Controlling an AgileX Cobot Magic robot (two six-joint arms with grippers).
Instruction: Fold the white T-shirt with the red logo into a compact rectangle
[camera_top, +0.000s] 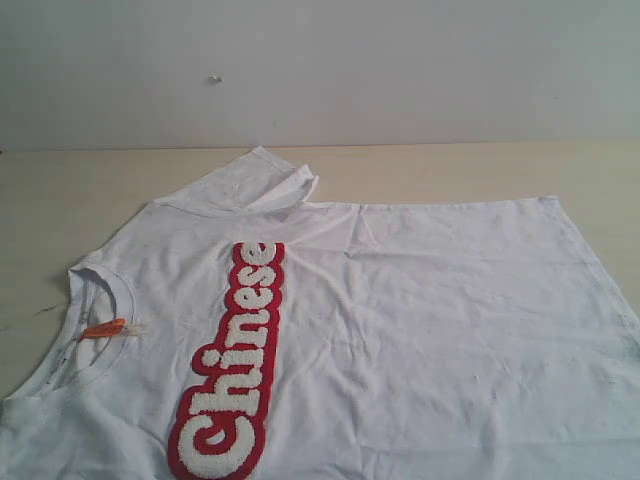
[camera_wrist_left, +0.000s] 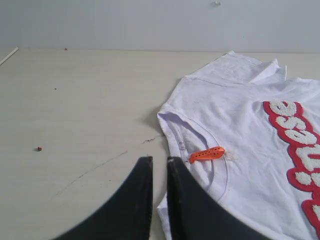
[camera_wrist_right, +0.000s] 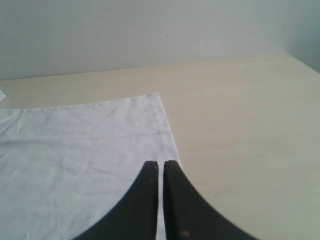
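Note:
The white T-shirt (camera_top: 420, 330) lies spread flat on the table, neck to the left and hem to the right. The red logo (camera_top: 235, 370) faces up across the chest. An orange tag (camera_top: 103, 328) sits inside the collar. The far sleeve (camera_top: 265, 180) is wrinkled and partly folded over. Neither gripper shows in the exterior view. My left gripper (camera_wrist_left: 159, 159) hovers slightly open over the shirt's shoulder edge (camera_wrist_left: 172, 130), near the orange tag (camera_wrist_left: 206, 154), with nothing between its fingers. My right gripper (camera_wrist_right: 161, 162) hovers shut over the hem's side edge (camera_wrist_right: 167, 135), holding nothing.
The pale wooden table (camera_top: 450, 170) runs back to a white wall (camera_top: 400, 60). Bare tabletop lies left of the collar (camera_wrist_left: 75, 110) and beyond the hem (camera_wrist_right: 240, 125). A small dark speck (camera_wrist_left: 38, 148) and a thin scratch (camera_wrist_left: 95, 170) mark the table.

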